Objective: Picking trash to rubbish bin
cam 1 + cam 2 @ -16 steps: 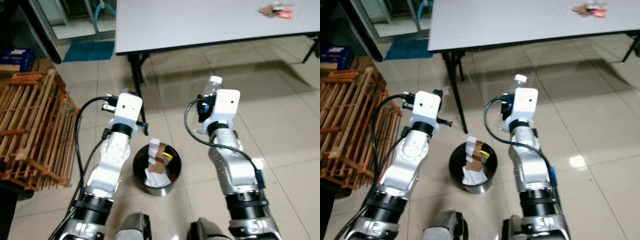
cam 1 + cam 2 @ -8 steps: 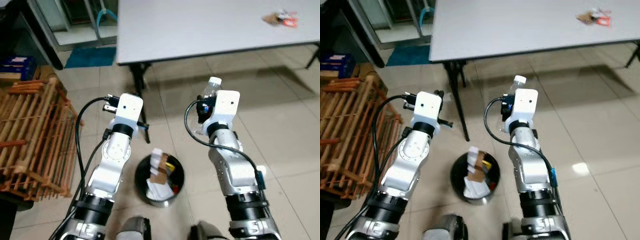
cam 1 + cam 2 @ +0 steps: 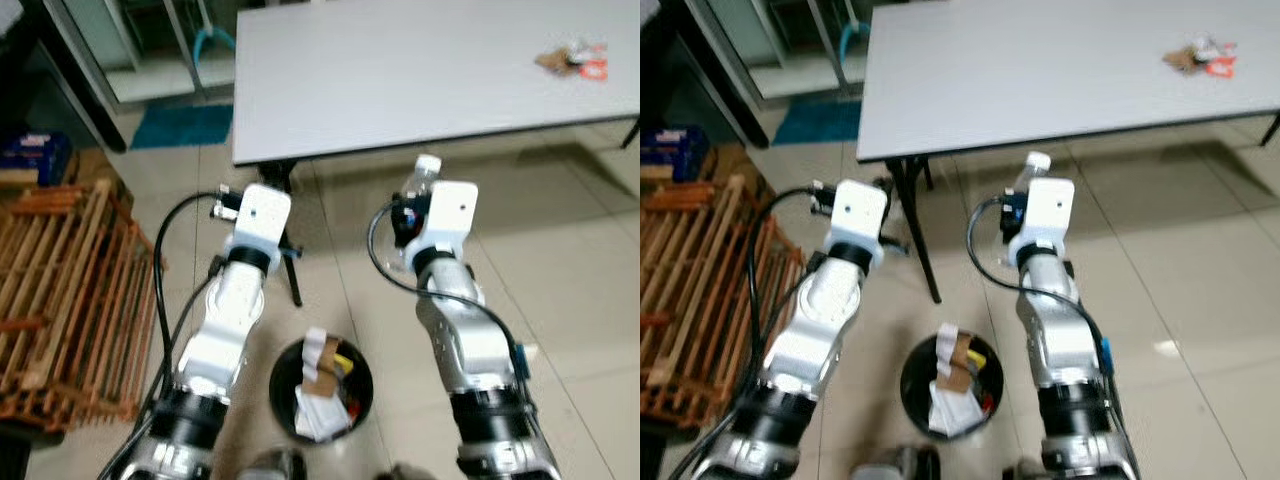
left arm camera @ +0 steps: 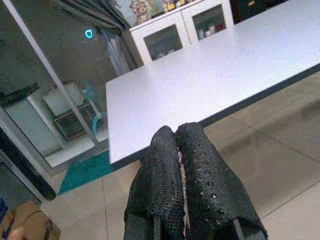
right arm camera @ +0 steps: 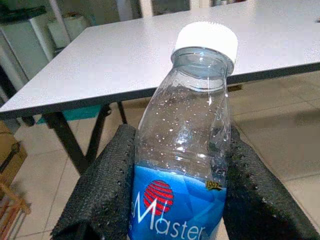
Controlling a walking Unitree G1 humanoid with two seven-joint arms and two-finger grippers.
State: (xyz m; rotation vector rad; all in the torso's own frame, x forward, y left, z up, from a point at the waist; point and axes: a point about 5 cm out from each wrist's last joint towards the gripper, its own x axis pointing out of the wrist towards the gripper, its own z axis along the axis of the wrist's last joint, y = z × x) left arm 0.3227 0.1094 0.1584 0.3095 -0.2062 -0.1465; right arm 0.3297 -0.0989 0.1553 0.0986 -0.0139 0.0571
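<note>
**Ana:** Right wrist view puts the plastic bottle [image 5: 182, 150] closest of all: the right gripper [image 5: 175, 200] has its two padded fingers [image 5: 97, 195] pressed against either side of the blue label, white cap up and clear of the grip.

**Ben:** How do you reckon it handles?

**Ana:** Light, I'd judge. It looks empty, with only droplets inside the neck. The thin wall would dent under a hard squeeze and the label is probably slick, so holding the body at the label looks like the sensible place.

**Ben:** And the left gripper [image 4: 180, 170]?

**Ana:** Its wrist view shows the fingers pressed together. There may be a thin sliver of something pale pinched between them, but I can't tell what.

**Ben:** Where does the bottle have to go?

**Ana:** The head views answer that. The black rubbish bin [image 3: 285, 400] sits on the tiled floor [image 3: 590, 300] between the two arms, low and close to the robot, already stuffed with paper and cardboard. The bottle is held up ahead of it, near the edge of the grey table [image 3: 400, 70].

**Ben:** Anything farther off?

**Ana:** More trash [image 3: 572, 60] lies on the far right of the tabletop, and a wooden crate [image 3: 60, 290] stands at the left.
</note>
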